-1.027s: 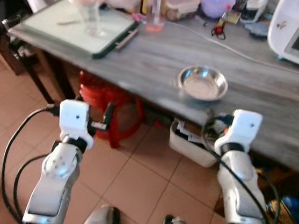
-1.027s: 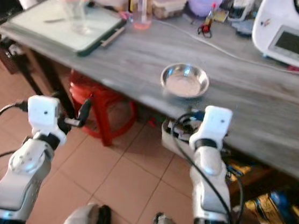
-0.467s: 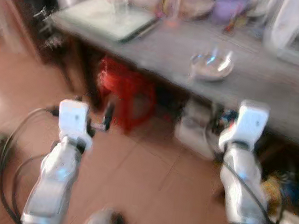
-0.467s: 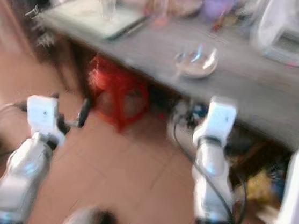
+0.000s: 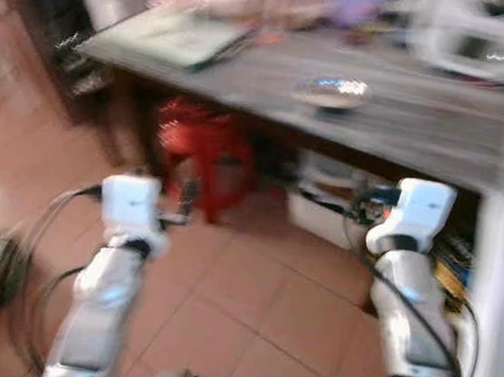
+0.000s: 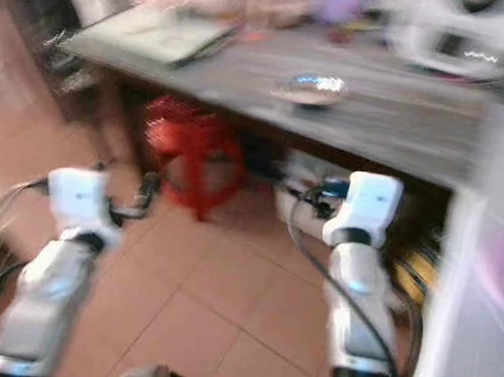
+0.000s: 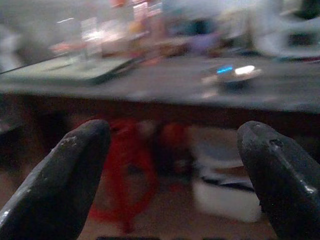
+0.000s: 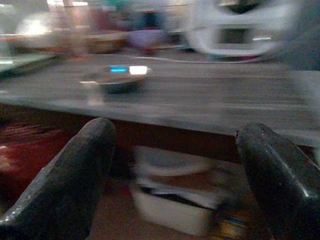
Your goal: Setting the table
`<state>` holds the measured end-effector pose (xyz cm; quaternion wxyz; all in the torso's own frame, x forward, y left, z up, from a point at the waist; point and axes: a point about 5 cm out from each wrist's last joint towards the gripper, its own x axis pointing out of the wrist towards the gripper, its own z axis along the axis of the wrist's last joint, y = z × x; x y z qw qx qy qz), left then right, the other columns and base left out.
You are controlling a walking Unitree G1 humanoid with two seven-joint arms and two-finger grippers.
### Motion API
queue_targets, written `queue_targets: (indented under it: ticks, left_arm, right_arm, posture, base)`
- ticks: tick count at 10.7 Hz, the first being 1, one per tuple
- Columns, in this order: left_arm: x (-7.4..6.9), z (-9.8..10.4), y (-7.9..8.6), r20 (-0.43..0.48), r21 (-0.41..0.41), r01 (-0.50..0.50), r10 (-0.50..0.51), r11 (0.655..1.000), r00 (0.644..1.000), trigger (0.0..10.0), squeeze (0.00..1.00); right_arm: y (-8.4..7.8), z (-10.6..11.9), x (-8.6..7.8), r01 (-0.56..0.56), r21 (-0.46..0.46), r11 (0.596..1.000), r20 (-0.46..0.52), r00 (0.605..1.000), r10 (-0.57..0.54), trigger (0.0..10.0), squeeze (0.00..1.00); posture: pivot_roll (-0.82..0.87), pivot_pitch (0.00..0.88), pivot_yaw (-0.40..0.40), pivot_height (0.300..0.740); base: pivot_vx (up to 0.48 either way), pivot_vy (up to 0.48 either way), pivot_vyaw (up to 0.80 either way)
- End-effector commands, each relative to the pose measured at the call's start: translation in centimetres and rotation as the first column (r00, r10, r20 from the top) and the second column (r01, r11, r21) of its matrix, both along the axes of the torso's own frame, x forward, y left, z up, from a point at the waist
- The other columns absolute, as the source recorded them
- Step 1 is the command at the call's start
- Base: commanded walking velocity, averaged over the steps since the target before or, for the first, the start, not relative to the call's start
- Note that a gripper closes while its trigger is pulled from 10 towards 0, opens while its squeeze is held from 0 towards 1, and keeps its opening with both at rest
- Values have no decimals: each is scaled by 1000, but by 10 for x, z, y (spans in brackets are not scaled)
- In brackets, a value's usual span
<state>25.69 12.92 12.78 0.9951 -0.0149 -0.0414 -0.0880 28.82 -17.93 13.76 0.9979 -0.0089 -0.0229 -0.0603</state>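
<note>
Resting near the front edge of the grey worktop (image 5: pixel 423 126) we see a small metal bowl (image 5: pixel 331 91), blurred. Under the worktop stand a red stool (image 5: pixel 204 147) and a white box (image 5: pixel 326 217) on the tiled floor (image 5: pixel 268 290). Our left pincer (image 7: pixel 170 165) and right pincer (image 8: pixel 175 165) are both spread wide and hold nothing, low before the worktop, well apart from the bowl

Two black fingers (image 8: pixel 65 185) of the right gripper (image 8: pixel 172 180) stand wide apart, framing a blurred grey tabletop (image 8: pixel 210 102) with a shallow shiny metal bowl (image 8: pixel 120 79); a white box (image 8: pixel 172 200) sits beneath
</note>
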Motion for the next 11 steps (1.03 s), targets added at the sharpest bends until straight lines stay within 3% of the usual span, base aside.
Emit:
queue_targets:
  ticks: [1, 5, 7, 10, 11]
  left_arm:
    - [1, 0, 3, 5, 18, -20, 20, 1000, 1000, 10000, 0]
    - [-1, 13, 4, 36, -8, -16, 16, 1000, 999, 10000, 0]
    - [-9, 3, 9, -18, -14, 9, -9, 1000, 1000, 10000, 0]
    - [-8, 5, 6, -14, -15, 33, -33, 999, 999, 10000, 0]
    - [-9, 5, 5, -14, -19, 34, -34, 999, 999, 10000, 0]
  right_arm:
    - [6, 3, 3, -17, 8, 1000, 18, 1000, 16, 10000, 0]
    - [8, 20, 4, -40, -55, 998, 103, 994, 46, 10000, 0]
    - [5, 18, 4, -40, -63, 997, 102, 994, 46, 10000, 0]
    - [2, 25, 7, -33, -63, 998, 129, 991, 40, 10000, 0]
    - [2, 26, 7, -41, -71, 997, 130, 990, 50, 10000, 0]
  posture:
    - [34, 45, 68, 740]
    - [29, 69, 74, 740]
    - [23, 53, 90, 740]
    - [17, 61, 88, 740]
    - [16, 60, 83, 740]
  base:
    - [0, 0, -800]
    - [0, 0, -800]
    - [0, 0, -800]
    - [0, -87, -738]
    - [0, -274, 0]
